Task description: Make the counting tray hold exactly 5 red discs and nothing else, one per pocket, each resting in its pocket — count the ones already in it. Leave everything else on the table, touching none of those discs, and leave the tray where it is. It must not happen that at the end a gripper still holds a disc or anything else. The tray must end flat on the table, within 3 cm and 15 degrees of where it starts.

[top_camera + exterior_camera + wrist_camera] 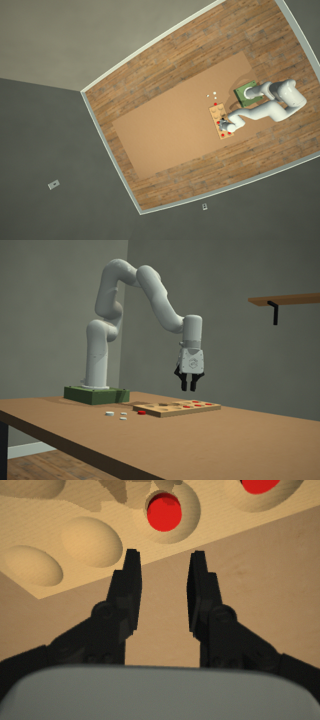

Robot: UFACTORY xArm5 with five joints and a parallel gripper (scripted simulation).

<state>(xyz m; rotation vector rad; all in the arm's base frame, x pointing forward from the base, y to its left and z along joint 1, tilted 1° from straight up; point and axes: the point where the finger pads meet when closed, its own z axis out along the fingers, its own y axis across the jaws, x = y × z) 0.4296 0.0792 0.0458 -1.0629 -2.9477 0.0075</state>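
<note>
The wooden counting tray [177, 407] lies flat on the table, also in the top view [221, 121]. Several red discs rest in pockets at its far end, among them one at the near row [186, 406]. The pockets toward the arm's base are empty. My gripper [188, 389] hangs well above the tray with its fingers apart and nothing between them. In the wrist view the fingers frame bare table, with a red disc [164, 511] lying in its pocket just beyond the tips. One loose red disc [141, 412] lies on the table just off the tray's end.
Three white discs lie on the table left of the tray: a larger one [109, 413] and two small ones [123, 413] [123, 418]. The arm's green base [96, 395] stands behind them. A wall shelf [284, 299] is high at the right.
</note>
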